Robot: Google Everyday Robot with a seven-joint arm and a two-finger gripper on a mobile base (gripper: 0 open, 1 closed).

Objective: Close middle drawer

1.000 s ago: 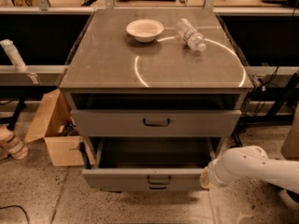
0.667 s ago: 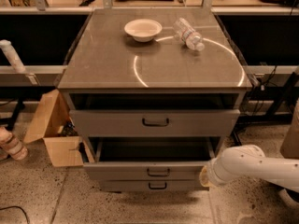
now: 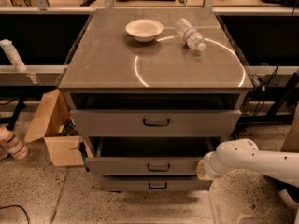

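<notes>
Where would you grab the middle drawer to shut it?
The small black bar handle on the front of the middle drawer, reached straight from the front. The bar lies level and stands off the panel, so pinch it top and bottom. The gripper is at the panel's right end, where a plain push may do too.

A shallow white bowl (image 3: 144, 30) and a clear plastic bottle (image 3: 189, 33), lying on its side, rest near each other towards the back of the grey tabletop (image 3: 103, 64). An open brown cardboard box (image 3: 53, 134) stands on the speckled floor (image 3: 46, 190), left.
</notes>
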